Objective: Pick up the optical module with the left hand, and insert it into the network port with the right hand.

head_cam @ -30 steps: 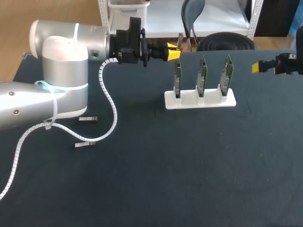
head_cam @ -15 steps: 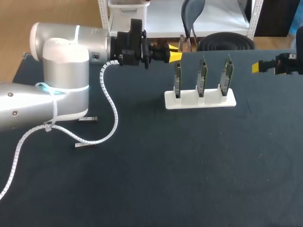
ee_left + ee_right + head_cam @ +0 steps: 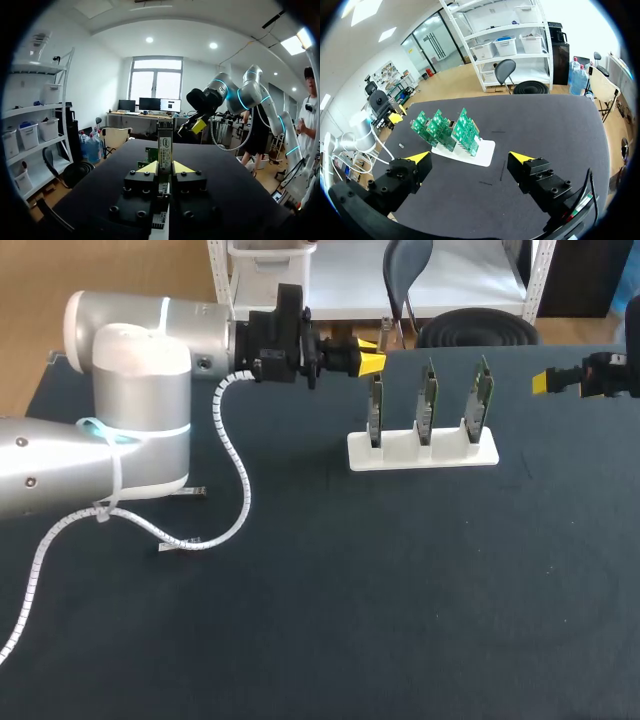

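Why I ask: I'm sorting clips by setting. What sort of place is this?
Probably a robotics lab bench for electronics assembly: a dark table carries a white stand holding three upright green circuit boards, and the left gripper is shut on an optical module.

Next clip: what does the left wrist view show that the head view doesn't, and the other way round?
Only the left wrist view: the label on the optical module standing upright, clamped from both sides by the left arm's jaws. Only the head view: two spare modules lying flat on the table beside the left arm, and the white stand with all three green boards in a row. Both: the dark table and the right arm's jaws out across it.
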Controlling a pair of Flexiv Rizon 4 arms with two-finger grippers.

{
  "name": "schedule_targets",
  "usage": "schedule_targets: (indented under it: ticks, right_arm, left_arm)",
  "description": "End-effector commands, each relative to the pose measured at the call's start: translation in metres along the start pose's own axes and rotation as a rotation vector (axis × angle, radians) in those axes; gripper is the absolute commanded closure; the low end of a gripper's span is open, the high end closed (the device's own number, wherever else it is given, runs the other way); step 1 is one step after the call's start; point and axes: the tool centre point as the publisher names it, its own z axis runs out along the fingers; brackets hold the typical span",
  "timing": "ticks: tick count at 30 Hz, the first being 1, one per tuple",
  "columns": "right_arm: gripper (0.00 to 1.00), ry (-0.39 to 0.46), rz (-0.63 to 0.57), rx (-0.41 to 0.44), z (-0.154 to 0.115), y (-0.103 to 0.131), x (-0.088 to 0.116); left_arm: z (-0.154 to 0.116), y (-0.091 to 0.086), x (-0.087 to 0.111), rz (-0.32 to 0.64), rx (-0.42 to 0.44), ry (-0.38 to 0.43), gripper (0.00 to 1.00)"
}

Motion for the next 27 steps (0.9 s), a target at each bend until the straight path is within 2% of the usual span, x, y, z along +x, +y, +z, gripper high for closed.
schedule_targets:
  ticks: [1,5,12,16,23,27]
  right_arm:
    - [0.0,-0.016,-0.03,-0.016,-0.003,0.002,-0.004]
    - [0.0,-0.034,-0.158,-0.121,-0.008,0.002,-0.023]
    - [0.0,0.009,-0.436,-0.347,-0.012,0.005,-0.052]
    - [0.0,0.036,-0.573,-0.456,-0.007,0.016,-0.066]
    - [0.0,0.078,-0.769,-0.686,0.007,0.048,-0.074]
    - [0.0,0.1,-0.848,-0.775,0.017,0.066,-0.072]
  left_arm:
    - [0.0,-0.002,0.001,0.003,-0.009,-0.004,1.0]
    - [0.0,-0.002,0.001,0.003,-0.009,-0.004,1.0]
    - [0.0,-0.002,0.001,0.003,-0.009,-0.004,1.0]
    - [0.0,-0.002,0.001,0.003,-0.009,-0.004,1.0]
    - [0.0,-0.002,0.001,0.003,-0.009,-0.004,1.0]
    - [0.0,-0.002,0.001,0.003,-0.009,-0.004,1.0]
